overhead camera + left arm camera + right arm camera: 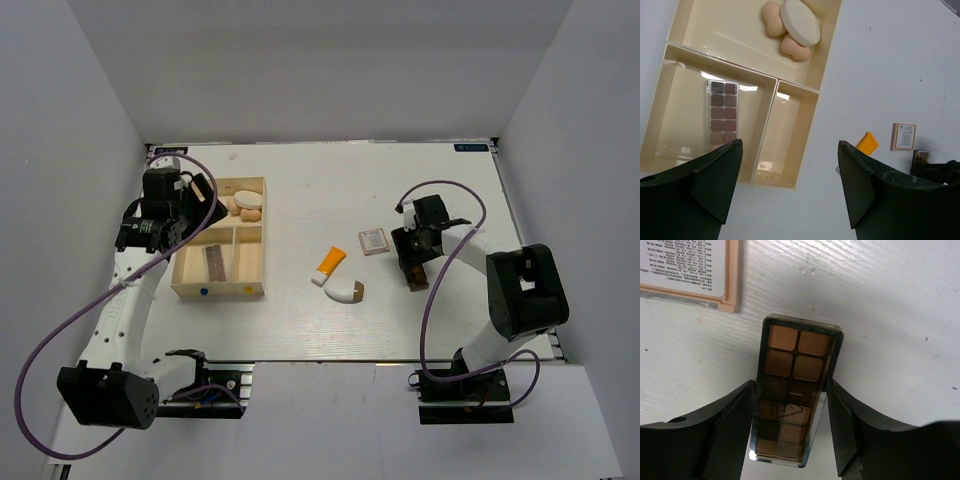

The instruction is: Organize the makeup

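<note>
Pale wood is framing the divided tray (225,291), which is sitting on the left of the white table (330,190). In its far compartment a round cream puff (800,22) is resting on the peach sponges (795,48), and in the larger compartment a dark palette (723,112) is lying flat. The left gripper (790,146) is hovering above the tray with its jaws spread wide and nothing between them.

On the right, the right gripper (792,386) is reaching down over a tan palette (797,352) lying on the table. Its black fingers (735,420) are standing one on each long side, looking pressed against both edges. The square compact (685,270) is lying label-up just beyond that palette, apart from it.

Between tray and right arm the orange tube (330,264) is lying at a slant, white cap toward the near edge. A small white and brown piece (346,292) is sitting just beside the cap; what it is I cannot tell.
</note>
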You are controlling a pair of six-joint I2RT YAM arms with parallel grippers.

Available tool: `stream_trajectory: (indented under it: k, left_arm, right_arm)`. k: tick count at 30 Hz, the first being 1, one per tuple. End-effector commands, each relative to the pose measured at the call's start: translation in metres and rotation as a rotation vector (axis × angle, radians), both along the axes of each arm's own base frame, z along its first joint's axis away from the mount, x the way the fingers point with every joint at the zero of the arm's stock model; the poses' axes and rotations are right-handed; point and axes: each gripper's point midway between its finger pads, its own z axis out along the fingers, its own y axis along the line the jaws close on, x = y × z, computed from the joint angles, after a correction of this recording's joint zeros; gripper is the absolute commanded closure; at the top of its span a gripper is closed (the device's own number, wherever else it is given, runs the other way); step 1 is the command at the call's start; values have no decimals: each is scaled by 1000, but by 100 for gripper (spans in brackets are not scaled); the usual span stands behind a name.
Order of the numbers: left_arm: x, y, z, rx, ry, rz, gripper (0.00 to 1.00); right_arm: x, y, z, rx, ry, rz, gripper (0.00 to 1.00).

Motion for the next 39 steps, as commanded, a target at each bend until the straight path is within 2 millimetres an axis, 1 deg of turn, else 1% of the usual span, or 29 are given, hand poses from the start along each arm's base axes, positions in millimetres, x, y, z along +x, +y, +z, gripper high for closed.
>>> stream_trajectory:
  k: [1, 2, 5, 7, 8, 10, 11, 13, 14, 17, 18, 20, 21, 22, 23, 24, 26, 27, 28, 29, 30, 31, 32, 33, 34, 35, 36, 38, 39]
  left_arm:
    - [-8, -2, 10, -24, -43, 3, 14]
    - [-9, -3, 10, -27, -45, 2, 14]
    - [-13, -3, 14, -34, -56, 0, 14]
    - [-16, -3, 18, -35, -72, 0, 14]
    - [-17, -3, 20, -35, -81, 0, 14]
    - [-19, -3, 25, -38, -100, 0, 14]
    - [-20, -8, 28, -58, -106, -24, 14]
    - [-22, -10, 32, -68, -122, -27, 14]
    - [-23, -11, 35, -74, -135, -32, 14]
    - [-24, -15, 43, -93, -167, -49, 14]
    - [-24, -17, 47, -102, -186, -63, 14]
    - [-26, -19, 58, -110, -230, -75, 15]
    - [-25, -22, 66, -120, -261, -90, 16]
    - [-25, -24, 72, -124, -284, -100, 17]
    - [-28, -24, 81, -124, -319, -107, 17]
    - [-29, -26, 93, -129, -364, -122, 18]
    - [-32, -27, 106, -130, -412, -132, 18]
    - [-35, -26, 114, -126, -436, -133, 18]
    - [-37, -26, 124, -124, -457, -135, 18]
    - [-40, -25, 126, -118, -458, -137, 18]
    - [-43, -25, 130, -116, -465, -138, 18]
    - [-46, -24, 135, -112, -475, -140, 19]
    - [-49, -24, 136, -108, -474, -138, 19]
    - [-53, -24, 139, -110, -483, -142, 19]
    - [-56, -22, 138, -108, -477, -134, 19]
    - [-60, -22, 139, -109, -483, -133, 19]
    - [-66, -21, 142, -109, -498, -129, 19]
    - [-73, -19, 141, -106, -497, -118, 20]
    - [-78, -17, 143, -104, -506, -115, 20]
  right_arm:
    - [-6, -7, -16, -60, 31, -14, 61]
    - [-6, -5, -15, -52, 31, 1, 68]
    - [0, 12, 2, 23, 5, 72, 79]
    - [6, 24, 22, 73, -45, 160, 87]
    - [14, 31, 39, 85, -95, 221, 90]
    - [19, 45, 60, 149, -133, 287, 91]
    - [28, 53, 80, 174, -178, 317, 92]
    - [28, 67, 97, 237, -190, 380, 94]
    - [35, 76, 112, 268, -214, 405, 94]
    - [30, 108, 135, 385, -210, 497, 95]
    - [33, 121, 155, 441, -245, 535, 95]
    - [29, 151, 166, 513, -236, 588, 95]
    - [34, 168, 188, 571, -282, 634, 95]
    - [36, 181, 190, 610, -264, 633, 95]
    - [29, 205, 198, 648, -270, 683, 95]
    - [36, 225, 213, 709, -303, 707, 96]
    - [28, 263, 226, 781, -307, 759, 98]
    - [33, 279, 246, 818, -349, 777, 98]
    - [25, 308, 243, 871, -304, 781, 98]
    - [28, 322, 250, 899, -316, 785, 98]
    - [23, 340, 254, 927, -308, 796, 98]
    - [32, 358, 257, 958, -322, 797, 98]
    - [24, 375, 261, 998, -282, 785, 98]
    - [24, 396, 261, 1022, -276, 796, 98]
    - [25, 408, 263, 1056, -250, 768, 98]
    - [11, 426, 266, 1085, -229, 788, 98]
    - [13, 439, 251, 1095, -196, 775, 98]
    - [5, 460, 271, 1164, -211, 764, 98]
    - [-1, 473, 261, 1174, -191, 761, 98]
